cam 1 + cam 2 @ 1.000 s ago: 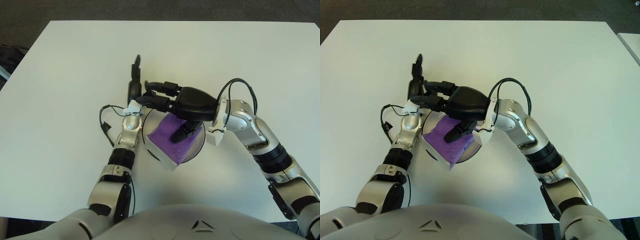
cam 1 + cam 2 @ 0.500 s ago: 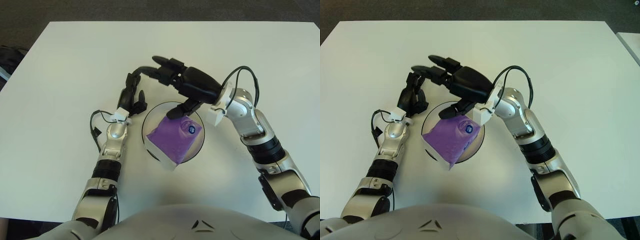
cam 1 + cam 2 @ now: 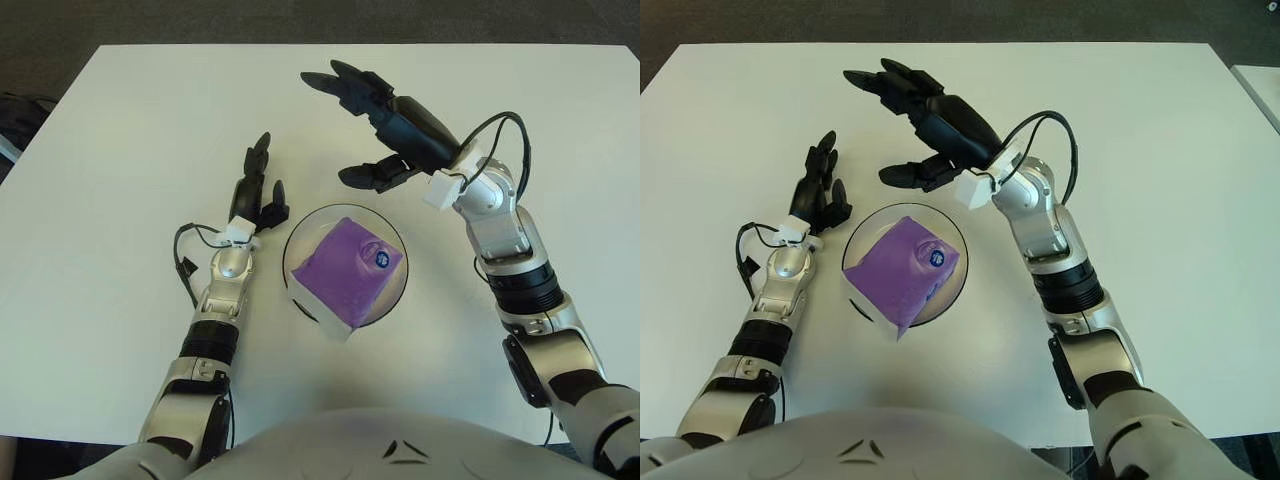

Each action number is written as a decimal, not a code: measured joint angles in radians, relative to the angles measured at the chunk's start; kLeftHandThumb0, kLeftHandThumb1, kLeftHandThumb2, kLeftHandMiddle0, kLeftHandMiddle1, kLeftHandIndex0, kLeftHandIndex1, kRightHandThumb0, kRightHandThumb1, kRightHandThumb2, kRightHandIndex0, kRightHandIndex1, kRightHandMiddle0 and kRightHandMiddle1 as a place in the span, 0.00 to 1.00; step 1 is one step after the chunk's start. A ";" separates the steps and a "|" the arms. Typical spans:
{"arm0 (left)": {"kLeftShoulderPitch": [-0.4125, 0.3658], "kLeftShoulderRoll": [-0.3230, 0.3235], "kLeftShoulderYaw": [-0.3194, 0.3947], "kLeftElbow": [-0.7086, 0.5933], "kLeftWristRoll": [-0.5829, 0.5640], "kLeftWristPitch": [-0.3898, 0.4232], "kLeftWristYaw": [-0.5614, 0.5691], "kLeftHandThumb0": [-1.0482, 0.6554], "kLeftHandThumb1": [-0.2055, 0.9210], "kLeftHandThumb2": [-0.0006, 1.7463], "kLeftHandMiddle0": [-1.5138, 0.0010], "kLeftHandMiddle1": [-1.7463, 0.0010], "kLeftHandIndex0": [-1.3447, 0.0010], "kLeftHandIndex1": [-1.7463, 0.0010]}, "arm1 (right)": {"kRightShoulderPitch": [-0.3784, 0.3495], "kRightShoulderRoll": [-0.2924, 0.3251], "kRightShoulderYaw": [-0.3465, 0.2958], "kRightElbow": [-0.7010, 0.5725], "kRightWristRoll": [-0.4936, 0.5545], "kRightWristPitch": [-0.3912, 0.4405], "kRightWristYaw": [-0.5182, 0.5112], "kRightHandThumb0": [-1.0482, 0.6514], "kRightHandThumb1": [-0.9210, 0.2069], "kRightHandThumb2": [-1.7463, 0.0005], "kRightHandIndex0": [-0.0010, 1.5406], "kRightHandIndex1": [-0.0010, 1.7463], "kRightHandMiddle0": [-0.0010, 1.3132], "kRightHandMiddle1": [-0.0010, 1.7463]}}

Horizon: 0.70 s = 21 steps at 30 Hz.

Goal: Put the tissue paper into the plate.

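Left eye view shows you a purple tissue paper pack (image 3: pixel 345 270) lying inside the round plate (image 3: pixel 296 238) on the white bench (image 3: pixel 120 150), one corner overhanging the near rim. Your right hand (image 3: pixel 385 115) hovers above and beyond the plate, fingers spread and empty; your left hand (image 3: pixel 255 190) shows just left of it, fingers loose. Placement looks done; only pulling the arms away seems left.
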 measured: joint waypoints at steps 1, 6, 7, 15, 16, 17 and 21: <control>-0.003 0.002 0.000 0.005 0.000 -0.001 0.001 0.11 1.00 0.52 0.97 0.91 1.00 0.86 | -0.001 0.000 -0.002 0.002 0.000 0.002 -0.004 0.08 0.00 0.56 0.15 0.08 0.00 0.28; -0.028 0.010 0.001 0.037 -0.001 -0.009 0.006 0.11 1.00 0.51 0.97 0.91 1.00 0.86 | -0.010 0.000 -0.017 0.009 -0.002 0.021 -0.023 0.07 0.00 0.58 0.15 0.08 0.00 0.27; -0.032 0.012 0.001 0.043 -0.002 -0.011 0.007 0.11 1.00 0.51 0.97 0.92 1.00 0.86 | -0.012 0.000 -0.021 0.009 -0.003 0.027 -0.029 0.07 0.00 0.59 0.14 0.08 0.00 0.27; -0.041 0.014 0.002 0.065 -0.010 -0.023 0.026 0.13 1.00 0.50 0.95 0.92 1.00 0.83 | -0.038 0.000 -0.062 0.010 0.009 0.084 -0.046 0.05 0.00 0.61 0.13 0.08 0.00 0.27; -0.041 0.014 0.002 0.065 -0.010 -0.024 0.029 0.13 1.00 0.50 0.94 0.92 1.00 0.83 | -0.040 0.000 -0.067 0.010 0.018 0.093 -0.046 0.05 0.00 0.61 0.12 0.08 0.00 0.27; -0.041 0.014 0.002 0.065 -0.011 -0.025 0.030 0.13 1.00 0.50 0.94 0.92 1.00 0.83 | -0.041 0.001 -0.071 0.010 0.029 0.104 -0.046 0.05 0.00 0.61 0.12 0.08 0.00 0.27; -0.041 0.014 0.001 0.065 -0.011 -0.029 0.033 0.13 1.00 0.50 0.94 0.92 1.00 0.83 | -0.044 0.004 -0.085 0.010 0.053 0.144 -0.046 0.06 0.00 0.63 0.11 0.08 0.00 0.27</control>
